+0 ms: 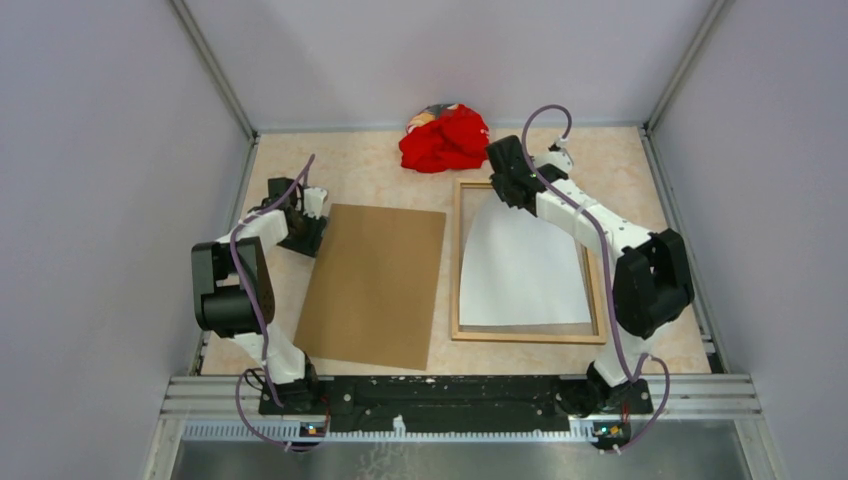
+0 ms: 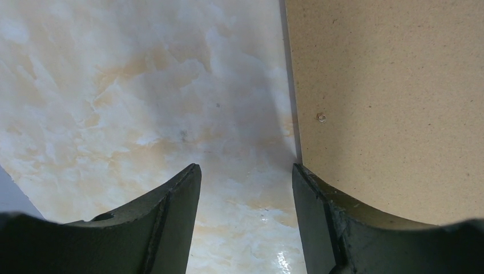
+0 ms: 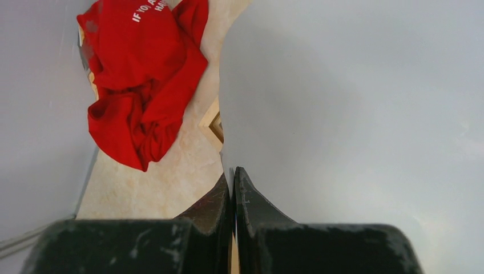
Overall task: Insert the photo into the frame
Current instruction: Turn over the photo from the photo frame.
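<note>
You were seating the photo (image 1: 520,270), white side up, its near part lying inside the frame (image 1: 520,334); your right pincer (image 3: 233,184) was clamped on its raised far edge; your left pincer (image 2: 245,171) gaped open beside the brown board (image 1: 375,285); next, likely, lower that edge squarely inside the strips.

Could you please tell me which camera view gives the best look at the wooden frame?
The top external view: the frame shows as an almost complete rectangle. The right wrist view catches only one corner; the left wrist view shows none of it.
</note>
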{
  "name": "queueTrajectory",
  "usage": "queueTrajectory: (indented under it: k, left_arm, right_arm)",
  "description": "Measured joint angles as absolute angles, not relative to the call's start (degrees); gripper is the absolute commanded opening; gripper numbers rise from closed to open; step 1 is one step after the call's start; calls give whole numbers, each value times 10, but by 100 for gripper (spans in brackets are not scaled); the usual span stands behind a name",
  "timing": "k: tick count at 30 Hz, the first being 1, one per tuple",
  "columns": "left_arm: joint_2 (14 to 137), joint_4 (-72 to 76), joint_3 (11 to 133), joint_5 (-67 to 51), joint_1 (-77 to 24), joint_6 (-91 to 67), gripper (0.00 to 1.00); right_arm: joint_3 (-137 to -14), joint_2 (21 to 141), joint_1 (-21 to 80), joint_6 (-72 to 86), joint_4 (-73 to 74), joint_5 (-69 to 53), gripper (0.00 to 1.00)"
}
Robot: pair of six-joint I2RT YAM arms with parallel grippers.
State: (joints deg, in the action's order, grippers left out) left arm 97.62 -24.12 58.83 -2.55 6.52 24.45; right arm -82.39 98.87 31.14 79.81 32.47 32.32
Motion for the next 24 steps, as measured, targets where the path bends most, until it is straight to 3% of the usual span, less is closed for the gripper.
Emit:
queueTrajectory:
  k: [13,24]
  left_arm:
    - [976,-240,587,-26,65,246,66]
    - [976,-240,586,-26,65,247,66]
  right_arm:
    - [-829,1000,311,813,340,368,0]
    - [-822,1000,311,720,336,379,0]
